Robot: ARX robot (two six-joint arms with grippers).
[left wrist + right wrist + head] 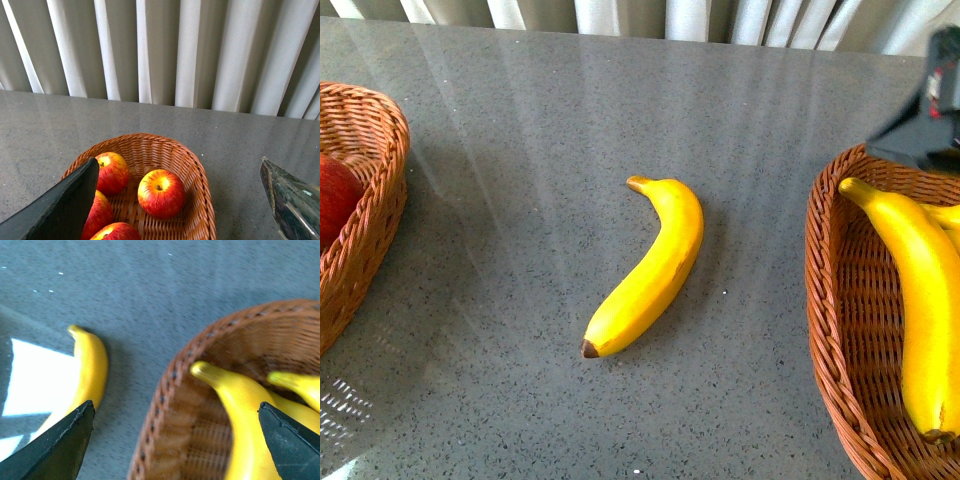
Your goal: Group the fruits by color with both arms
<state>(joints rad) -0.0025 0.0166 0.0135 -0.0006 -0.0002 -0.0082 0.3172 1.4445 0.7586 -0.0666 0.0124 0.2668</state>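
Front view: loose banana (pixel 650 265) lies on the table (pixel 520 120). To its left, the left basket (pixel 380 150) shows one apple (pixel 332 195); the left wrist view shows four apples (pixel 161 194). To its right, the right basket (pixel 825 260) holds two bananas (pixel 920 290). Left gripper (pixel 177 162) is spread and empty. Right gripper (pixel 175 405) likewise.

Bright daylight; streaky glare across table (pixel 520 100); soft shadows; rt wrist view blurry (blown-out patch too).

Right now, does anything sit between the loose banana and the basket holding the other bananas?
Nothing visible does. Only bare table lies between the banana and the wicker basket, though its raised rim must be cleared.
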